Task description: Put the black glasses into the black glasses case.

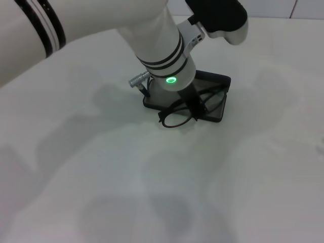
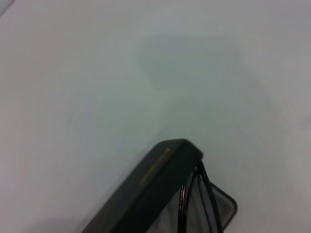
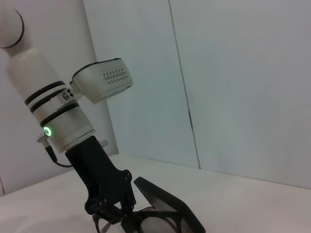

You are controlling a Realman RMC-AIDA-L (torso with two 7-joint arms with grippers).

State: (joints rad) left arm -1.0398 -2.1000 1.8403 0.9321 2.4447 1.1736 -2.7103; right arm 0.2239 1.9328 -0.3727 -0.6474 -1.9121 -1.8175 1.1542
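The black glasses case (image 1: 220, 81) lies open on the white table, behind the middle of the head view. My left gripper (image 1: 195, 109) reaches down over it and is shut on the black glasses (image 1: 177, 117) at the bridge. One lens sticks out past the case's near edge, and the other lies over the grey lining. The left wrist view shows the case's outer wall (image 2: 146, 191) with orange lettering and the slim temple arms (image 2: 206, 194). The right wrist view shows my left gripper (image 3: 116, 213), the open case (image 3: 170, 206) and the glasses (image 3: 146, 219) from the side. My right gripper is out of view.
The white table (image 1: 101, 177) stretches bare around the case. My left arm (image 1: 157, 40) crosses the upper left of the head view. A pale wall (image 3: 233, 73) stands behind the table.
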